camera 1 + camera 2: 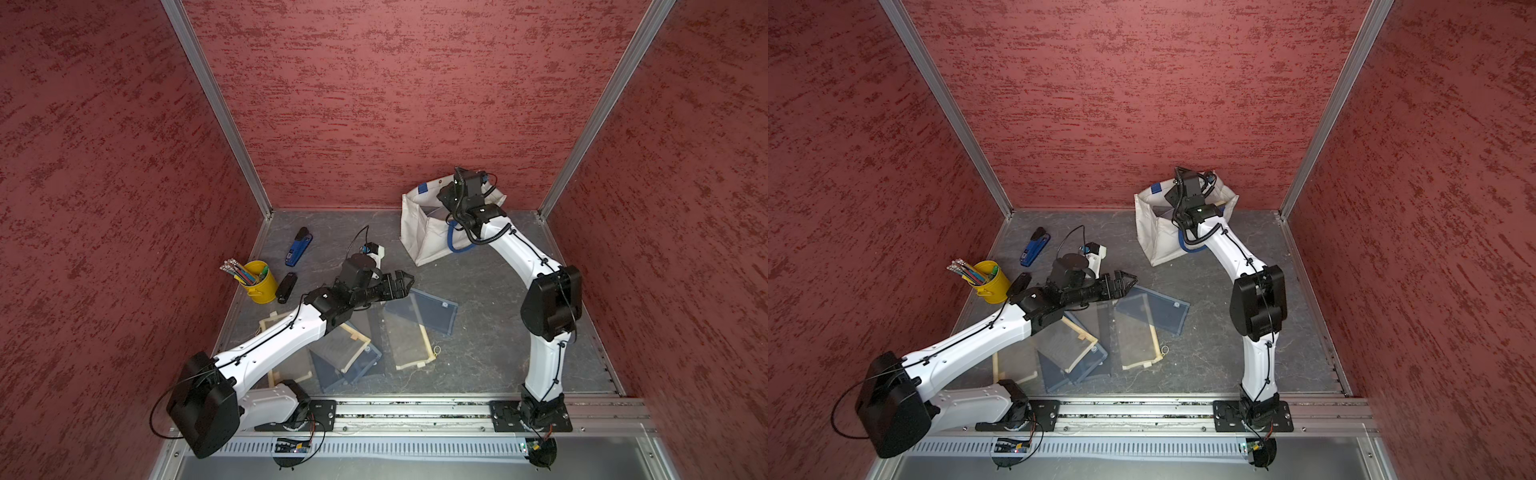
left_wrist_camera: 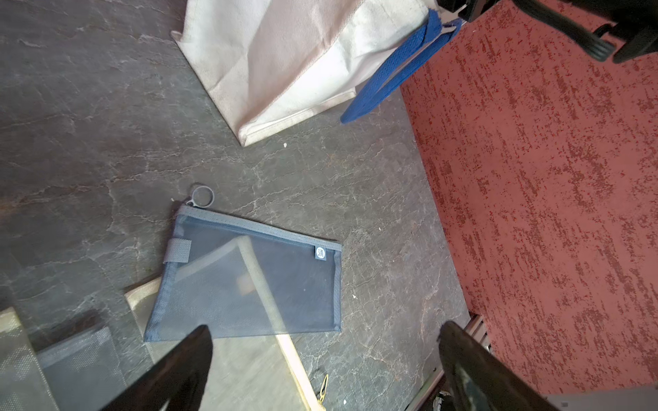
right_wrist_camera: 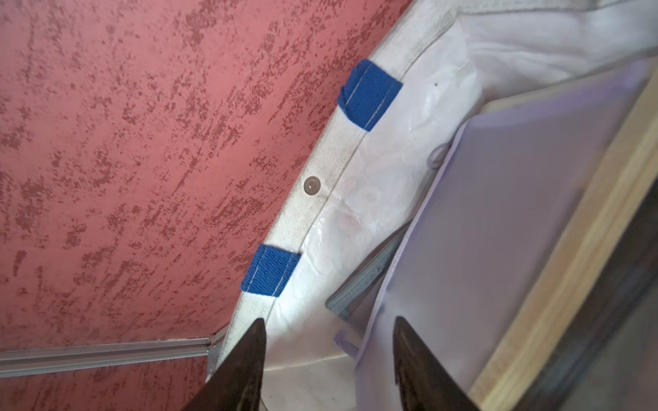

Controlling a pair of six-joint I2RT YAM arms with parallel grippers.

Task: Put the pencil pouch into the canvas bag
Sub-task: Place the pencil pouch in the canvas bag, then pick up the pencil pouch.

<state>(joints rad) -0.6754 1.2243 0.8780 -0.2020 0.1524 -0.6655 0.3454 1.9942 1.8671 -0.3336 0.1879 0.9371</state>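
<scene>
- hovering my right gripper (image 3: 330, 320) over the canvas bag (image 3: 302, 217) mouth, jaws parted, gripping nothing.
- pencil pouch (image 3: 498, 231) lies inside the canvas bag, free of my jaws.
- left gripper (image 2: 325, 325) spread wide, empty, near the canvas bag, above a blue mesh pouch (image 2: 292, 284).

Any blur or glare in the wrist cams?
Right wrist: snap button sharp, cream-edged pouch near the lens soft, glare on the canvas bag lining. Left wrist: blue mesh pouch crisp, fingers of the left gripper blurred.
</scene>
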